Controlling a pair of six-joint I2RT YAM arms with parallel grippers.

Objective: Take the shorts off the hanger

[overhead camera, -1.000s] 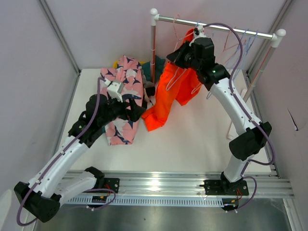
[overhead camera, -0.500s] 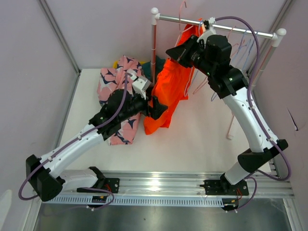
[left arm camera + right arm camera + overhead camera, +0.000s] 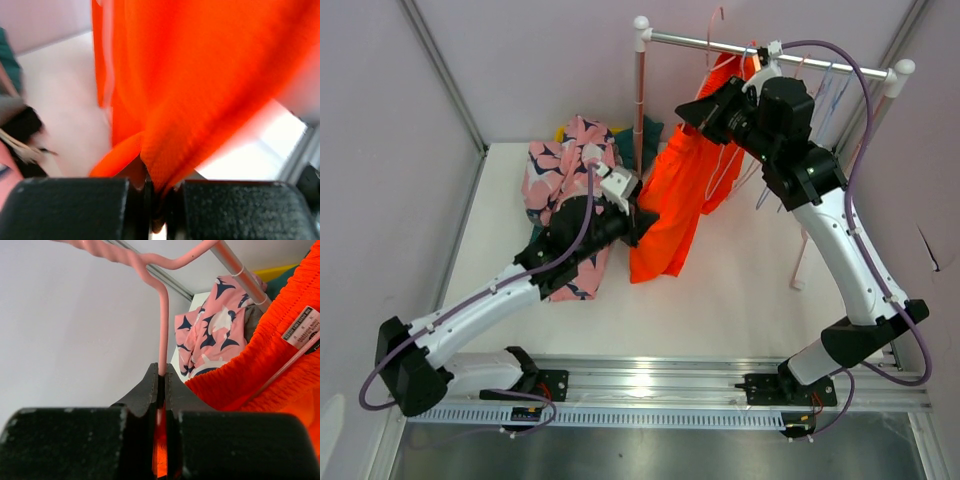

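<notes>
Orange shorts (image 3: 675, 200) sit pinched in our closed left fingers (image 3: 70, 210), so we should pull down steadily while our right fingers (image 3: 65, 445) clamp the pink hanger (image 3: 162, 330)

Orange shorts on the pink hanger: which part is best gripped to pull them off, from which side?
Probably the lower leg of the orange shorts, from the left and below: it hangs loose and bunches into a pinchable fold, where the left gripper is shut, while the right gripper holds the pink hanger.
</notes>
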